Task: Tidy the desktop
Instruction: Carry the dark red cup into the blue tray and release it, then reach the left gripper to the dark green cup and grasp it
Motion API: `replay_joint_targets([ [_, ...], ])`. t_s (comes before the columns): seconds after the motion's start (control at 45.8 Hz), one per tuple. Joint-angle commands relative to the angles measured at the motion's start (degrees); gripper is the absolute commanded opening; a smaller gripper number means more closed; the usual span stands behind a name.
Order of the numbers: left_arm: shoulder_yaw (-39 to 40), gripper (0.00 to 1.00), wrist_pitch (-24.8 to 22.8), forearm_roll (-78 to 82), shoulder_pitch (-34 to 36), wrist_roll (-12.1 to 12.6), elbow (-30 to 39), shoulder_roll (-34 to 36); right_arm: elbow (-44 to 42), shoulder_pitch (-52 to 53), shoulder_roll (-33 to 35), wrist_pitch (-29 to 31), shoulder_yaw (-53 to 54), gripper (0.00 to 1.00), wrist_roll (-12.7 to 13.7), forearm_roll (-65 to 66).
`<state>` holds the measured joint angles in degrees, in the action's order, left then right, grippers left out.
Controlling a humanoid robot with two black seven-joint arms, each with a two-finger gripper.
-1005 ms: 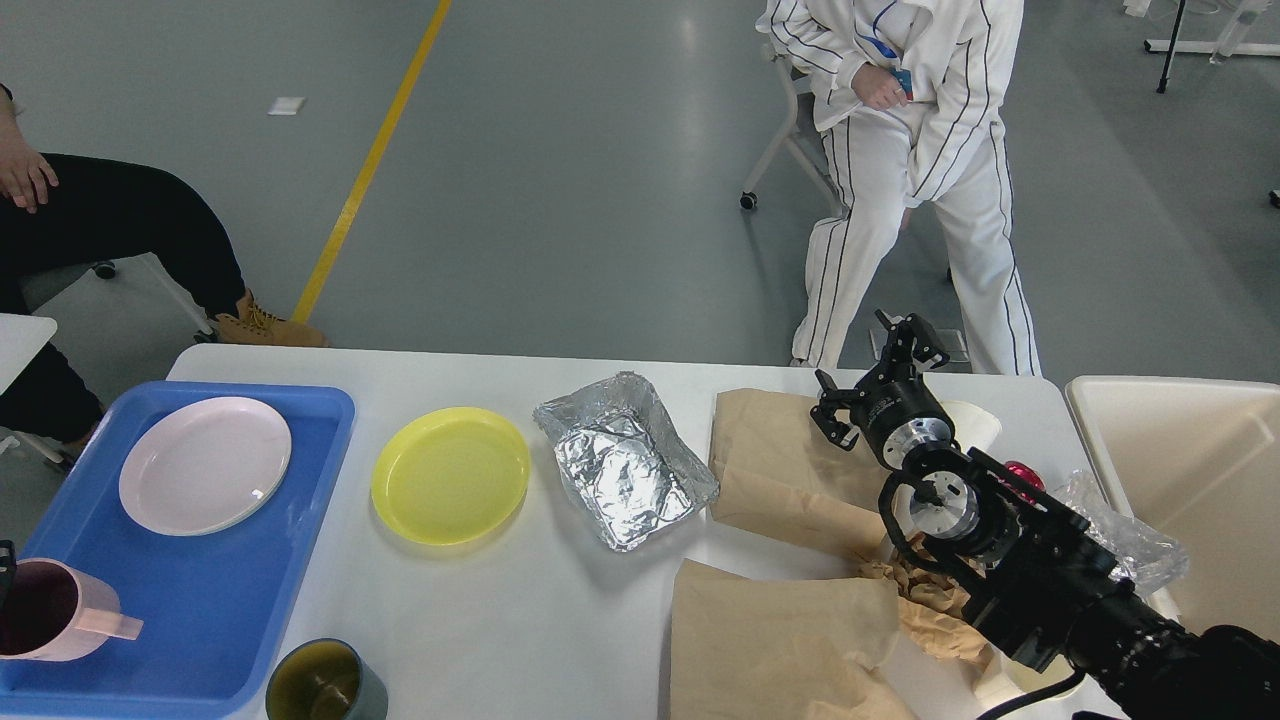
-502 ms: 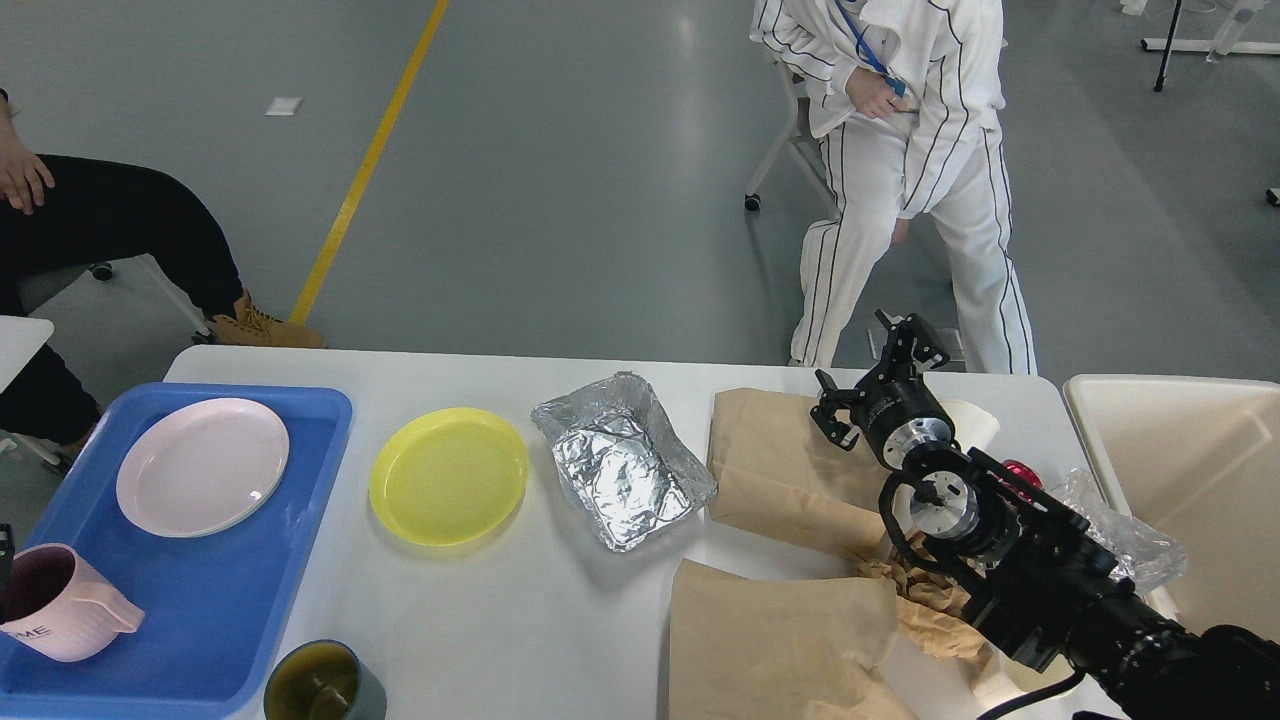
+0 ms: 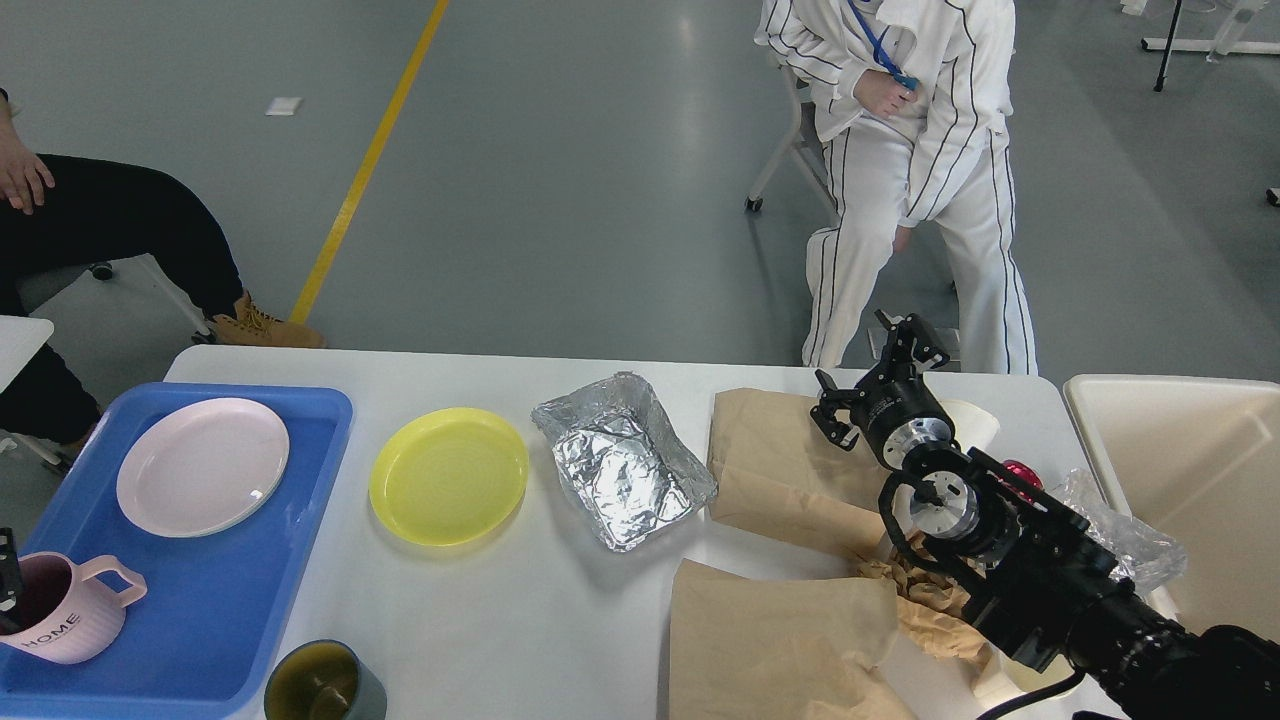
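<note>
The white desktop (image 3: 500, 610) fills the lower view. At its left a blue tray (image 3: 200, 600) holds a pink plate (image 3: 203, 465) and a pink mug (image 3: 65, 610) marked HOME, upright with its handle to the right. Only one black finger of my left gripper (image 3: 8, 580) shows at the left edge, inside the mug's rim, gripping it. My right gripper (image 3: 872, 375) is open and empty, raised over the far edge above a brown paper bag (image 3: 790, 460).
A yellow plate (image 3: 448, 475), a foil tray (image 3: 625, 460), a second brown bag (image 3: 780, 640), crumpled paper (image 3: 930, 605), a white cup (image 3: 978, 420), clear plastic (image 3: 1125, 535) and a green cup (image 3: 325, 685) lie on the desktop. A beige bin (image 3: 1190, 470) stands at the right. Two people sit beyond.
The pink mug has turned from tilted to upright and settled lower on the blue tray, handle now to the right. The right arm has not moved. The seated person in white shifted.
</note>
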<state>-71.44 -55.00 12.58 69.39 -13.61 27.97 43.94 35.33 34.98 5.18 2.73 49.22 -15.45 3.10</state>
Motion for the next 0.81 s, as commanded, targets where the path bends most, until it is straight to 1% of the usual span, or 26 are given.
replay_joint_targets([
  [0.0, -0.98, 0.93, 0.00, 0.17, 5.13, 0.25, 1.12, 0.09, 0.00, 0.00, 0.00, 0.00, 0.00, 1.00, -0.02, 0.07],
  [0.044, -1.07, 0.94, 0.00, 0.17, 7.24, 0.34, 1.74, 0.09, 0.00, 0.00, 0.00, 0.00, 0.00, 1.00, -0.02, 0.07],
  [0.066, -1.16, 0.94, 0.00, 0.17, 9.34, 0.51, 2.09, -0.17, 0.00, 0.00, 0.00, 0.00, 0.00, 1.00, -0.02, 0.07],
  [0.109, -1.24, 0.94, 0.00, 0.25, 10.85, 0.60, 2.18, -0.61, 0.00, 0.00, 0.00, 0.00, 0.00, 1.00, -0.02, -0.02],
  [0.218, -1.42, 0.95, 0.00, 0.78, 14.01, 0.60, 2.27, -4.65, 0.00, 0.00, 0.00, 0.00, 0.00, 1.00, -0.02, -0.02],
  [0.284, -3.34, 0.95, 0.00, 0.87, 17.00, 0.60, 3.49, -6.58, 0.00, 0.00, 0.00, 0.00, 0.00, 1.00, -0.02, -0.02],
  [0.371, -7.74, 0.95, 0.00, 0.78, 22.53, 0.43, 7.97, -10.62, 0.00, 0.00, 0.00, 0.00, 0.00, 1.00, -0.02, 0.07],
  [0.459, -10.64, 0.95, 0.00, 0.78, 27.02, 0.43, 12.36, -17.21, 0.00, 0.00, 0.00, 0.00, 0.00, 1.00, -0.02, 0.07],
  [0.546, -13.10, 0.95, 0.00, 0.78, 29.49, 0.52, 16.14, -23.27, 0.00, 0.00, 0.00, 0.00, 0.00, 1.00, -0.02, 0.07],
  [0.633, -14.60, 0.94, 0.00, 0.78, 32.30, 0.43, 19.66, -27.85, 0.00, 0.00, 0.00, 0.00, 0.00, 1.00, -0.02, 0.07],
  [0.699, -15.04, 0.94, 0.00, 0.78, 34.67, 0.43, 23.43, -30.14, 0.00, 0.00, 0.00, 0.00, 0.00, 1.00, -0.02, 0.07],
  [0.786, -14.96, 0.94, 0.00, 0.69, 38.10, 0.43, 29.59, -31.37, 0.00, 0.00, 0.00, 0.00, 0.00, 1.00, -0.02, 0.07],
])
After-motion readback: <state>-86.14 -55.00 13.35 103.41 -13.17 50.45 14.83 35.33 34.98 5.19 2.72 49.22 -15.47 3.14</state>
